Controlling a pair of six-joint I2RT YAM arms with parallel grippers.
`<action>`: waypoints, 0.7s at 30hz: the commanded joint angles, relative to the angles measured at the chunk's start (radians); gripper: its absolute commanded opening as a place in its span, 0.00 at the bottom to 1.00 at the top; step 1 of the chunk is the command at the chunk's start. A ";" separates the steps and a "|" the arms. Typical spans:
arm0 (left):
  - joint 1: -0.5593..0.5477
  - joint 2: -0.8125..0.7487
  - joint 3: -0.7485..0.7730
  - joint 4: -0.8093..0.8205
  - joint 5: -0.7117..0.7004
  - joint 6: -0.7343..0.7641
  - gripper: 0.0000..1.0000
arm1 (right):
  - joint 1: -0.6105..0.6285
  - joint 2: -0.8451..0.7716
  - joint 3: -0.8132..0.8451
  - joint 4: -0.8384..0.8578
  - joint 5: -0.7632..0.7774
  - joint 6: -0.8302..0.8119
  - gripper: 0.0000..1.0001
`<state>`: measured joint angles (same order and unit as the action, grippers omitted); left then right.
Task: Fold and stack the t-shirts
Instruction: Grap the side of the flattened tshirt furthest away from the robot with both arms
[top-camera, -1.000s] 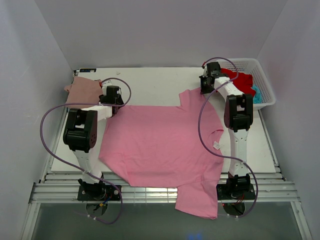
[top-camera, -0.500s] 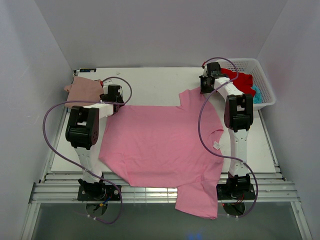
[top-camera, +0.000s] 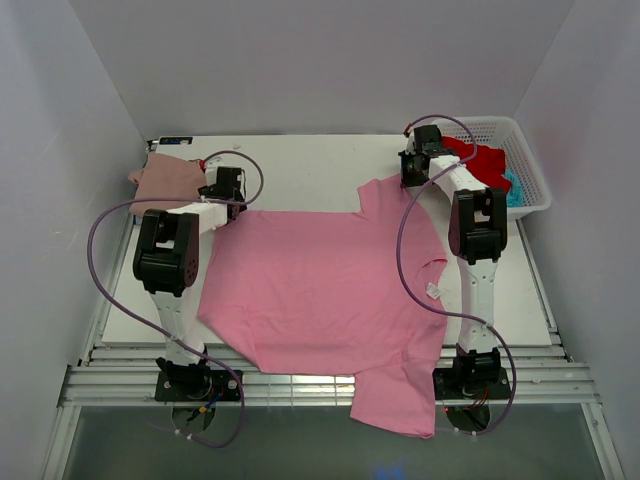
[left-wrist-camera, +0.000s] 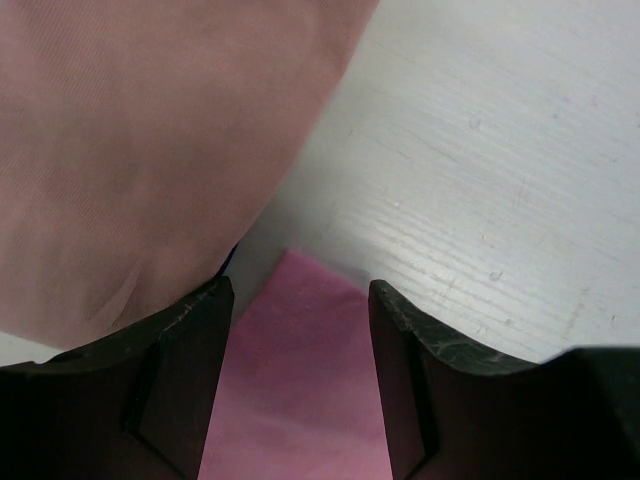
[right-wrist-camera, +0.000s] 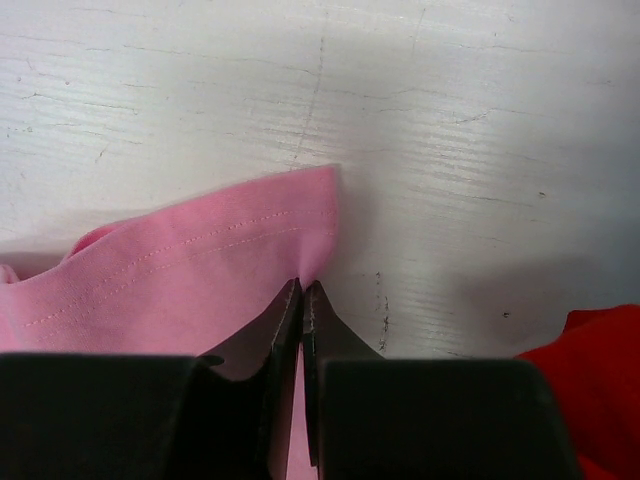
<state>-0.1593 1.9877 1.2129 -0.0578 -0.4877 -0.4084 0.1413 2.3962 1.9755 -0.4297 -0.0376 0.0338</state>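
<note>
A bright pink t-shirt (top-camera: 320, 290) lies spread across the table, its lower part hanging over the near edge. My right gripper (top-camera: 408, 170) is shut on the hem of its far right sleeve (right-wrist-camera: 200, 270). My left gripper (top-camera: 228, 185) is open over the shirt's far left corner (left-wrist-camera: 300, 380), which lies between the jaws. A dusty rose t-shirt (top-camera: 165, 180) lies folded at the far left and fills the upper left of the left wrist view (left-wrist-camera: 140, 150). A red t-shirt (top-camera: 485, 160) and a teal one (top-camera: 513, 190) lie in the basket.
A white latticed basket (top-camera: 525, 150) stands at the far right corner. White walls close in on the left, back and right. The red cloth shows at the lower right of the right wrist view (right-wrist-camera: 600, 380).
My left gripper has moved a little farther back and to the right at the pink shirt's far left corner. The right arm and the shirt have hardly moved.
</note>
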 joint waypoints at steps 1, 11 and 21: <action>0.000 0.037 0.054 -0.028 -0.011 -0.007 0.66 | -0.005 -0.011 -0.038 -0.032 0.005 -0.014 0.08; 0.000 0.094 0.093 -0.057 -0.014 -0.016 0.49 | -0.005 -0.008 -0.047 -0.032 0.013 -0.018 0.08; 0.000 0.065 0.093 -0.109 -0.051 -0.030 0.00 | -0.005 -0.017 -0.061 -0.030 0.019 -0.017 0.08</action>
<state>-0.1593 2.0636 1.2976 -0.0792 -0.5289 -0.4347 0.1413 2.3844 1.9491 -0.4049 -0.0364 0.0330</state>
